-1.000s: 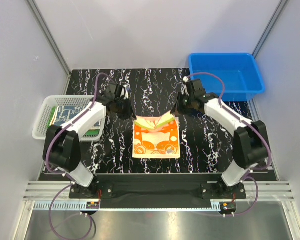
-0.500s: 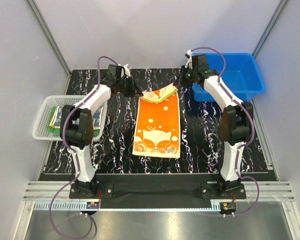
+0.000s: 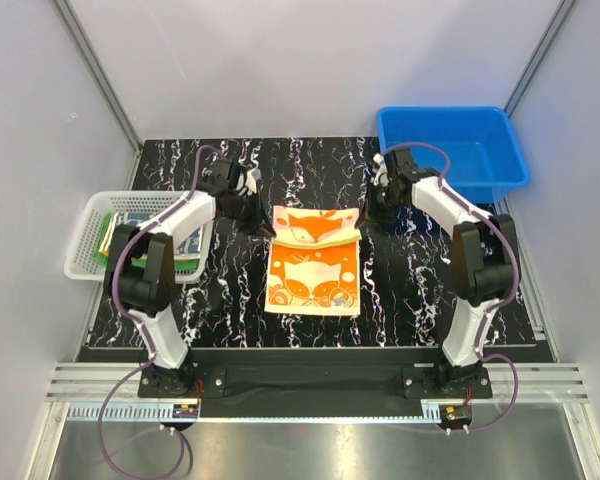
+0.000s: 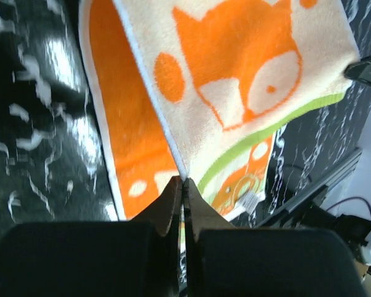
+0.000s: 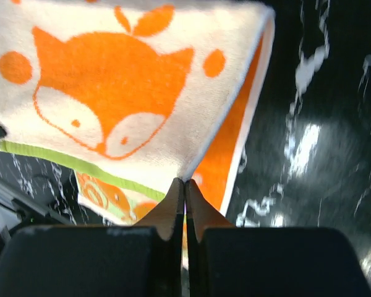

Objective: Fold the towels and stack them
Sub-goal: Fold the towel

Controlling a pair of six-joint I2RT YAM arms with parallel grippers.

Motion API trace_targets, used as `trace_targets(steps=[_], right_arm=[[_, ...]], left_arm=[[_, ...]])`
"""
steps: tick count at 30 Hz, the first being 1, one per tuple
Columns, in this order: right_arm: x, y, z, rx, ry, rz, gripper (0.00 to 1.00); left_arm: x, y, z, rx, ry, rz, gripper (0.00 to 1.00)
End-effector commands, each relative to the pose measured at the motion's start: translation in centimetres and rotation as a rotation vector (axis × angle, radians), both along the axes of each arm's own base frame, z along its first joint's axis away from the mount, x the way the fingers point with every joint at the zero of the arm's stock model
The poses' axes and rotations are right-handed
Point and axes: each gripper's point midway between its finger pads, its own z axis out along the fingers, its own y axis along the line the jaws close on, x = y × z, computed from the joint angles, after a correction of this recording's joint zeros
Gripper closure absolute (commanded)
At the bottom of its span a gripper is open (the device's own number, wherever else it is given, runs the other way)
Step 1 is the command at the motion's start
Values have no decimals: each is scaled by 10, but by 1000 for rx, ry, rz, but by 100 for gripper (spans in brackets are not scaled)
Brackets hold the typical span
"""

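The white towel with the orange fox face lies in the middle of the black marbled table. Its far end is lifted and turned toward the near side, so the fox face faces up. My left gripper is shut on the far left corner. My right gripper is shut on the far right corner. In the left wrist view the gripper pinches the towel's white hem. The right wrist view shows that gripper pinching the other corner of the towel. The orange underlayer lies beneath.
A white slotted basket sits at the table's left edge, holding a navy-and-white patterned towel and a green one. A blue bin stands at the back right. Grey walls close in both sides.
Both arms carried the towel's corners out toward the far edge, stretching it long. They have since come back nearer, and the far end now hangs folded over with the fox face up.
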Motion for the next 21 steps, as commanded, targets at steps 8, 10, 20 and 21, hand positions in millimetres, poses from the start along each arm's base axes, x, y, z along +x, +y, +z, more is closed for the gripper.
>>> trace_targets(steps=[8,10,20,21], right_arm=[[-99,-5,16,93,67,48,100],[-108,-3,16,114,53,54,100],[-165,21,-39,151,141,62,100],[-166,19,-43,141,142,58,100]], left_arm=[[-90,8,7,62,-8,-104,100],[-107,7,-3,56,24,-119,100],[-146,4,-37,92,63,-131,100],[-145,7,-40,110,59,-123,100]])
